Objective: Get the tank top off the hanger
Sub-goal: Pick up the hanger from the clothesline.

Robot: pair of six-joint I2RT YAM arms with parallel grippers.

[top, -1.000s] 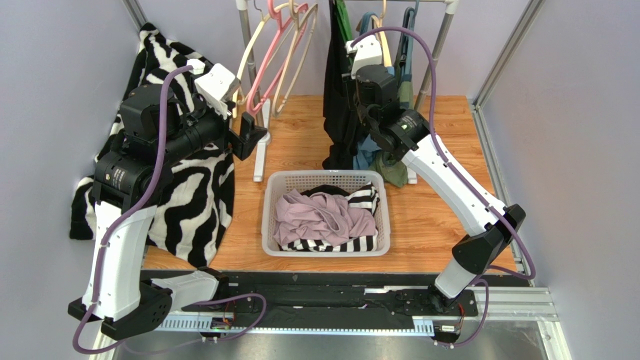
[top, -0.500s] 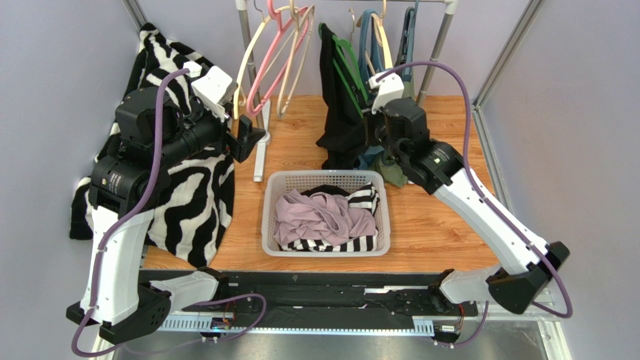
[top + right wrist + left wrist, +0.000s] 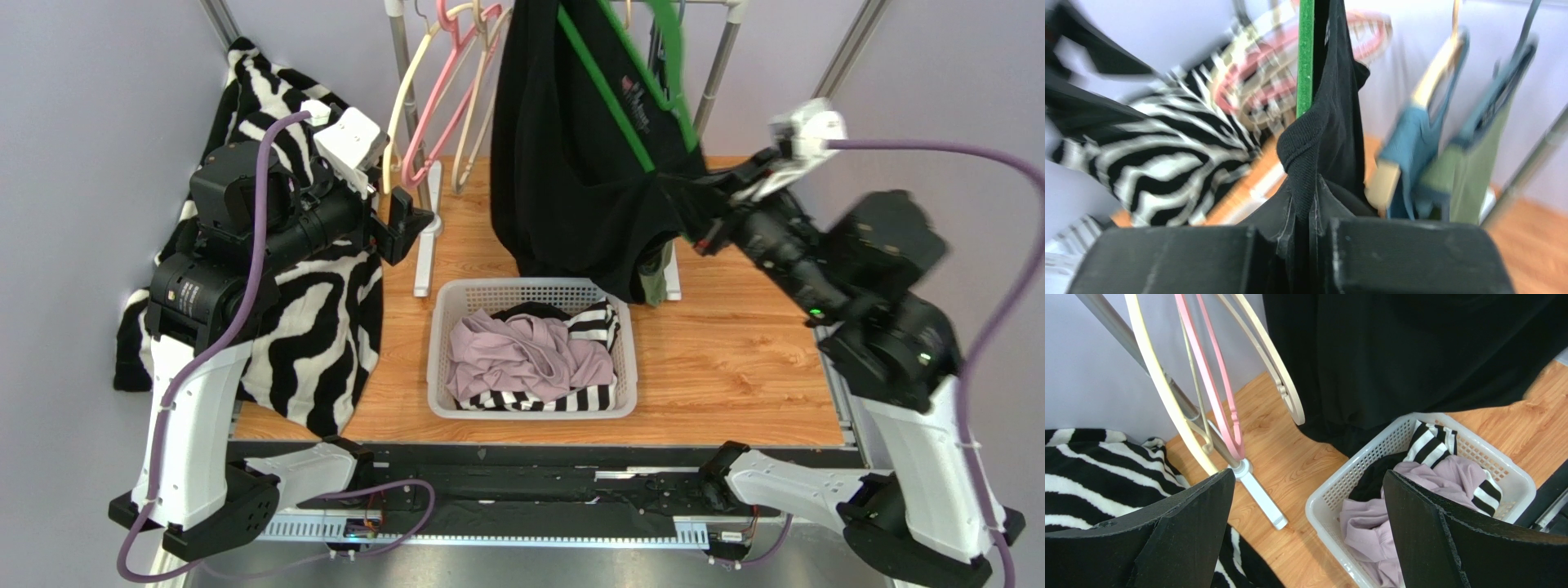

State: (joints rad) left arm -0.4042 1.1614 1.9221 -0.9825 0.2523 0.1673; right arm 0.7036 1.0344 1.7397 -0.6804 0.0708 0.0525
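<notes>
Your left arm (image 3: 202, 368) stands upright with its forearm folded inward, and your left gripper (image 3: 411, 227) hangs with its fingers (image 3: 1186, 533) spread wide, nothing between them. Your right arm (image 3: 914, 368) rises tall, wrist reaching up and inward. Your right gripper (image 3: 697, 221) is pinched tight on the black tank top (image 3: 558, 159).

- Between our right fingers (image 3: 1413, 257): black tank top (image 3: 1333, 122), green hanger (image 3: 1306, 55).
- Between our left fingers (image 3: 1186, 533) we see a white basket (image 3: 1355, 471), a pink hanger (image 3: 1229, 410), a cream hanger (image 3: 1158, 373).
- Left of them: black-and-white zebra-striped cloth (image 3: 1100, 471).
</notes>
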